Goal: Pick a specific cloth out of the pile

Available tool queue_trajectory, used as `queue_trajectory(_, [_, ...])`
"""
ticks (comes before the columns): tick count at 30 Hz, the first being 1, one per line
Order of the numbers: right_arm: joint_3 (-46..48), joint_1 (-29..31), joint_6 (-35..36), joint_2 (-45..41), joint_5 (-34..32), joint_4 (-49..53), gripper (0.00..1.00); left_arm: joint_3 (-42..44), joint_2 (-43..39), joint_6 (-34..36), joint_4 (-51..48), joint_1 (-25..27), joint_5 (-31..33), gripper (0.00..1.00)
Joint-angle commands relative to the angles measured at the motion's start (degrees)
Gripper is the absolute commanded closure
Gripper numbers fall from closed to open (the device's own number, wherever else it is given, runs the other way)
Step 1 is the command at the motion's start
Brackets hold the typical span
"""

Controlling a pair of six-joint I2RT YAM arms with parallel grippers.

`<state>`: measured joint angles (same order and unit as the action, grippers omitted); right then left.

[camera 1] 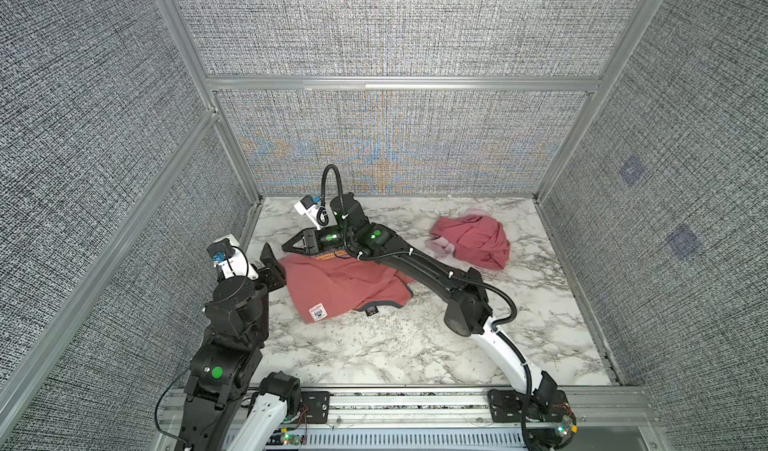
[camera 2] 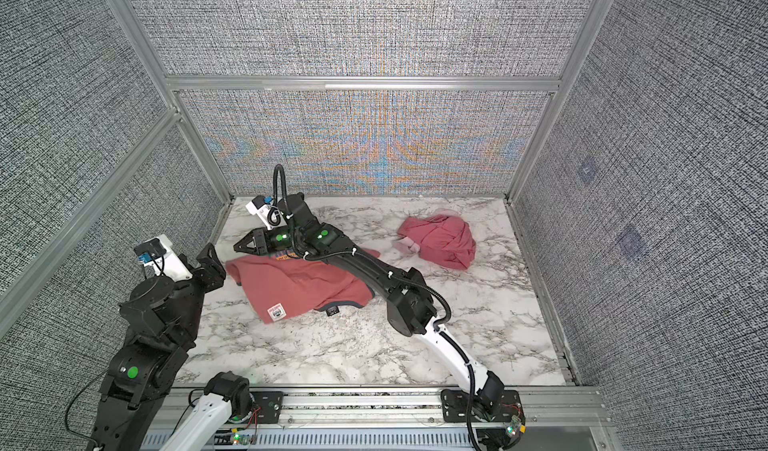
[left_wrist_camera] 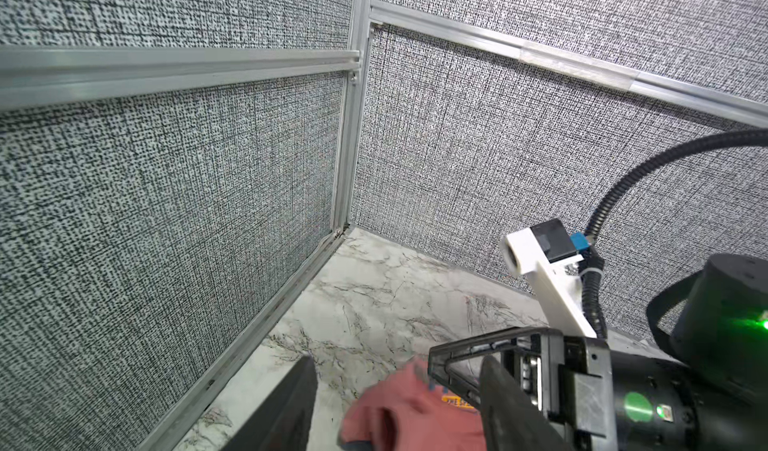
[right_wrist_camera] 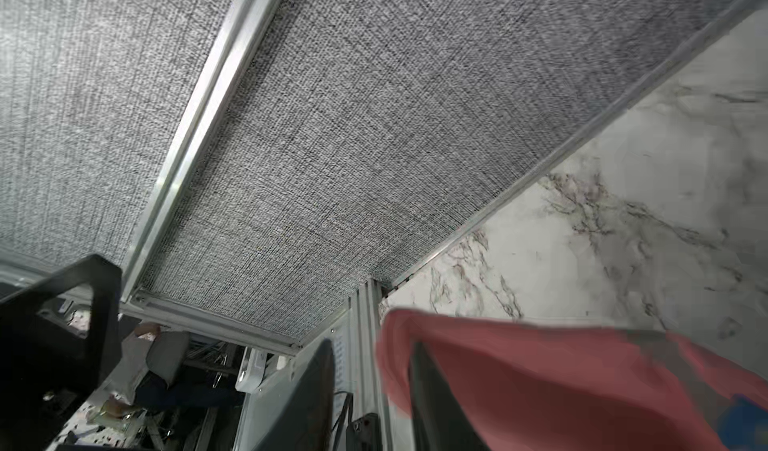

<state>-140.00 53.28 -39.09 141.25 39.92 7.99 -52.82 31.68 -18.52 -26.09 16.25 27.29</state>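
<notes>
Wrapping up the pick, with the shirt [camera 1: 332, 282] well apart from the pile [camera 1: 473, 241].
Showing the shirt spread on the counter [camera 1: 415, 345], white patch [camera 1: 318, 312] up; showing the right gripper [camera 1: 289, 245] with jaws parted and empty over the shirt edge farthest from the pile, cloth just beside one finger, and the left gripper [camera 1: 272, 264] open, holding nothing, just past that edge. Judging the separating done, probably leaving only the pulling back of both arms.

Spread but rumpled, left of centre on the worktop [camera 1: 415, 345], lies the cloth [camera 1: 332, 287], a coral T-shirt with grey-blue trim and a small white patch, well apart from the pile [camera 1: 478, 241], a rose-red and pale-pink heap at right rear.
</notes>
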Motion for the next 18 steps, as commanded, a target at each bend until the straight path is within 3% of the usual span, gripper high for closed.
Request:
queue_trajectory(1, [7.06, -0.19, 5.33, -6.78, -4.05, -3.58, 0.51, -0.07, 1.06, -1.34, 0.61, -0.08, -2.86, 0.36])
queue_trajectory(6, [21.49, -3.05, 9.24, -17.78, -9.14, -5.72, 0.49, -0.53, 6.07, -0.97, 4.0, -0.08, -9.67, 0.36])
queue_trajectory(13, [50.99, -10.71, 11.81, -39.32, -21.66, -11.02, 0.49, 3.93, 18.1, -2.83, 14.43, 0.51, -26.11, 0.41])
queue_trajectory(18, [70.82, -20.27, 10.01, -54.54, -27.68, -11.47, 0.49, 4.5, 28.73, -3.62, 19.99, 7.12, -26.45, 0.43])
